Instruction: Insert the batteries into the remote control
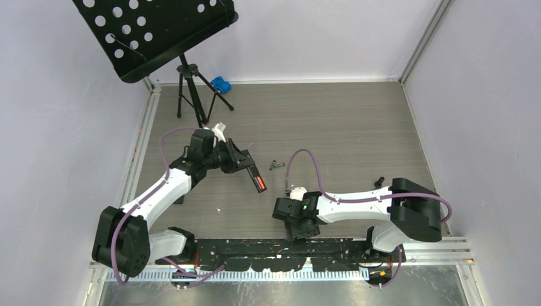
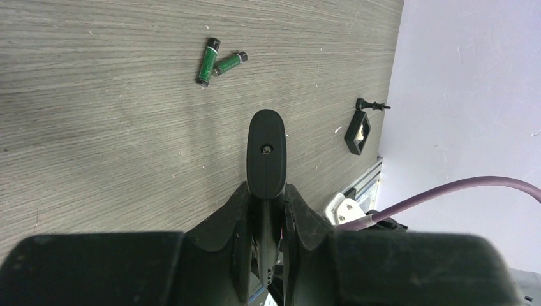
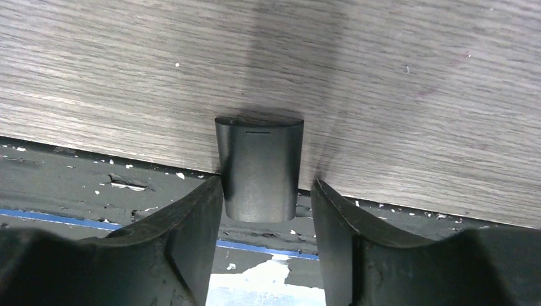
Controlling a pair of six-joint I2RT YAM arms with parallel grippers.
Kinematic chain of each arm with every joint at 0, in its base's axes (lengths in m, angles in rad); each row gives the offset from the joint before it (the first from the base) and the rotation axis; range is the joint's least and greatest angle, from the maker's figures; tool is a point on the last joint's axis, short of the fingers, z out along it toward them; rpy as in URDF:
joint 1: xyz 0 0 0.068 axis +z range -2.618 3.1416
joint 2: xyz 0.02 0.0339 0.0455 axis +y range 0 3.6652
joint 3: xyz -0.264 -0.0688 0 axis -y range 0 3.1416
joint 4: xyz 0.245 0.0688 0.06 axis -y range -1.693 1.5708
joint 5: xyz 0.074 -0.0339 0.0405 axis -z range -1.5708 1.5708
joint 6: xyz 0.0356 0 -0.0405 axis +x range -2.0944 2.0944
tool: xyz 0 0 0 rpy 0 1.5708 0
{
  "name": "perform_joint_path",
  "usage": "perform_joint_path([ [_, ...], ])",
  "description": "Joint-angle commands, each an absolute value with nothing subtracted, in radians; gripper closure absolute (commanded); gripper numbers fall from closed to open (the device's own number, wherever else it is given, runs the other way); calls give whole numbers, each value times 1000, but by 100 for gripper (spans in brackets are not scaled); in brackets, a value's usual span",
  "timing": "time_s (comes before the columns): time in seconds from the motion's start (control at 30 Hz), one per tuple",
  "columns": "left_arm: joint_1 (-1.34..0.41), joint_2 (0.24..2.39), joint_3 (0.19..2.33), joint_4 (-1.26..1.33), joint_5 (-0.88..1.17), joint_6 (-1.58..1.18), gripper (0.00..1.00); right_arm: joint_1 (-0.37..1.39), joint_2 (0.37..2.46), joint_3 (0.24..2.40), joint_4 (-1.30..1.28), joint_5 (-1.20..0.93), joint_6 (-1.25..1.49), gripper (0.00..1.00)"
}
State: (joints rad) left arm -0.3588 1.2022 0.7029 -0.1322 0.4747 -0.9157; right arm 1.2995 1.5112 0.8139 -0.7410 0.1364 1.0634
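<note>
The black remote control (image 2: 266, 150) sticks out from my left gripper (image 2: 266, 194), which is shut on its sides. From above, the remote (image 1: 256, 178) hangs over the table's middle with an orange-red strip showing on its upper face. Two dark green batteries (image 2: 207, 62) (image 2: 229, 63) lie touching each other on the wood beyond it, seen from above as one small pair of batteries (image 1: 275, 165). My right gripper (image 3: 266, 191) is low at the table's near edge. Its jaws stand open around a flat dark grey cover (image 3: 258, 169). The left finger (image 3: 204, 210) touches it and the right one stands apart.
A music stand on a tripod (image 1: 191, 89) and a blue object (image 1: 221, 83) are at the back left. A small black frame-like piece (image 2: 358, 132) and a black screw-like part (image 2: 370, 104) lie at the right. A black rail (image 1: 255, 245) runs along the near edge.
</note>
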Motion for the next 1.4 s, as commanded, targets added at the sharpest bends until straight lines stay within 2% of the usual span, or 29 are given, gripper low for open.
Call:
perform_joint_path([
  [0.0, -354, 1196, 716, -107, 490, -916, 100, 1303, 1501, 782, -697, 118, 1114, 47],
  [0.13, -354, 1192, 715, -105, 498, -921, 100, 1299, 1499, 769, -686, 124, 1122, 67],
  [0.2, -354, 1188, 713, -97, 505, -922, 100, 1298, 1483, 773, -688, 157, 1112, 71],
  [0.5, -354, 1184, 702, 34, 591, -906, 100, 1297, 1297, 931, -708, 393, 904, 70],
  [0.7, -354, 1167, 697, 146, 688, -907, 100, 1295, 1260, 1078, -650, 470, 706, 69],
  [1.0, -355, 1120, 682, 241, 794, -904, 100, 1233, 1316, 1168, -595, 533, 666, 68],
  [1.37, -354, 1170, 710, 228, 831, -980, 100, 1226, 1323, 1183, -497, 435, 543, 66],
])
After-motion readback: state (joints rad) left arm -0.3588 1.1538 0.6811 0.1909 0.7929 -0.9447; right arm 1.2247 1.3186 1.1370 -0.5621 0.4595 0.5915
